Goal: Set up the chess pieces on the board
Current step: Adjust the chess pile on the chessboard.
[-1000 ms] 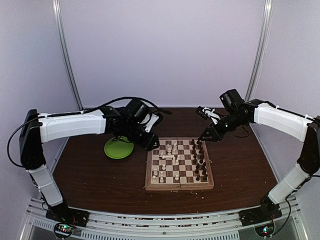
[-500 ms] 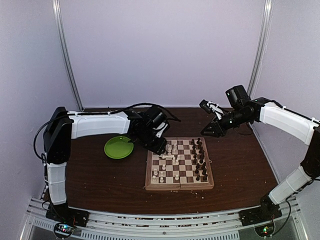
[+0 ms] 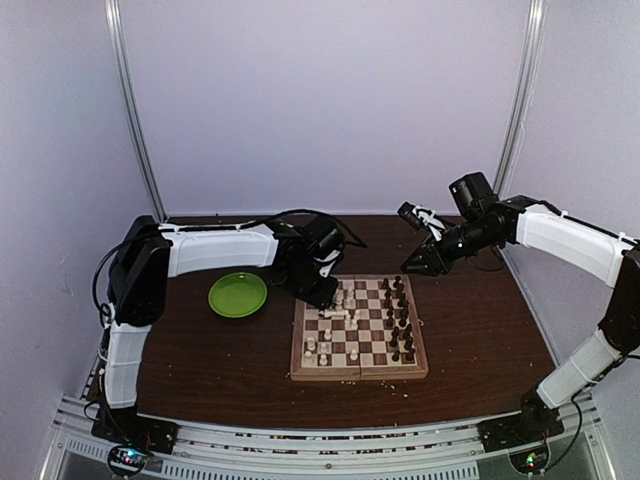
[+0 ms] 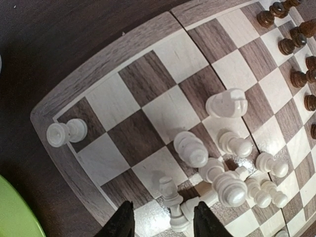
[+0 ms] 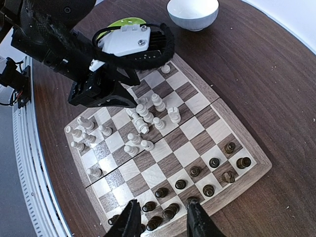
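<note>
From above, the left end effector (image 3: 322, 291) is only a dark shape at the far left corner of the board (image 3: 358, 375), and its fingers cannot be made out. Its own wrist camera shows 2 dark fingertips (image 4: 125, 219), cut off by the bottom edge and spread apart. Toppled cream pieces (image 4: 173, 202) lie in the gap with bare board beside them, so the end effector is released and grasping nothing. More of the cream set overlaps in a loose cluster near that corner, too tangled to count, and 1 sits alone on the corner square.

The right end effector (image 5: 163, 219) hangs above the far right corner of the board. Its fingers are also cropped and parted, released with nothing between them. The dark pieces (image 5: 195, 170) stand below it in roughly 2 rows along that side.

Only the right wrist view shows a white bowl (image 5: 192, 12) beyond the board. The green plate (image 3: 237, 295) is whole from above, but is just a sliver in the left wrist view.

The counter (image 3: 200, 370) is dark brown wood, dotted with pale crumbs (image 5: 276, 66). Lilac walls (image 3: 320, 100) and 2 metal posts (image 3: 135, 110) enclose it.
</note>
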Available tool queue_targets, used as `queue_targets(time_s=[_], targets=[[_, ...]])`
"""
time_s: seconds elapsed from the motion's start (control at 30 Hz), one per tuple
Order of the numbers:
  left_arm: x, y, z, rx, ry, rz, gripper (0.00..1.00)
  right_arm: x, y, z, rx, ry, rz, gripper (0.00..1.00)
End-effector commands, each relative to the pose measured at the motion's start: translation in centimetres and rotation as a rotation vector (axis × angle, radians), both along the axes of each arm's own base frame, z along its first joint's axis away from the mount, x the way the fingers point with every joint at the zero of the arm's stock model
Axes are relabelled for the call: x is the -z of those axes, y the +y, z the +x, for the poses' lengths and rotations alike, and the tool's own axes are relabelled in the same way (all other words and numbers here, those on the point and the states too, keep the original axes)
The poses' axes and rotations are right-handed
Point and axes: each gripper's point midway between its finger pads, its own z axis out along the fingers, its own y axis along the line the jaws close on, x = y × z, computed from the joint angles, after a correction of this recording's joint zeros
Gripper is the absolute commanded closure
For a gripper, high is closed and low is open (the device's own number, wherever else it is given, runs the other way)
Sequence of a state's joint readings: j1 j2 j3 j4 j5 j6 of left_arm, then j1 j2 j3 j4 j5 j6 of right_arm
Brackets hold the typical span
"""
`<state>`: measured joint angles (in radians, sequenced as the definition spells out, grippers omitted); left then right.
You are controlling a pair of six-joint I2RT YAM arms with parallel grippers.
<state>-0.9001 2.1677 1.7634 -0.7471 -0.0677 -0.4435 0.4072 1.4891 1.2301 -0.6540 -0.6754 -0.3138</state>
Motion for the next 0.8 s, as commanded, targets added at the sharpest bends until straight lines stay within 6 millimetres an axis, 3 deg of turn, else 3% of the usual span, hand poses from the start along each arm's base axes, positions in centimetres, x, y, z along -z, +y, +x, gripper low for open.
queue_targets(time_s=[0.0,0.23,0.43,0.77], targets=[[-0.9,0.0,0.2,-0.006,-0.004,-0.014,0.57,-0.1,0.0,0.2,-0.012,0.000,0.006,0.68],[-2.1,0.0,-1.0,0.035,0.002,-0.063,0.55,0.1,0.1,0.2,-0.015,0.010,0.005,0.68],[-1.2,0.4,-1.8,0.083,0.016,-0.048,0.58,0.5,0.2,0.2,-0.020,0.025,0.006,0.68],[-1.2,-0.8,-1.0,0.094,-0.012,-0.084,0.65,0.8,0.2,0.2,-0.020,0.037,0.005,0.68]])
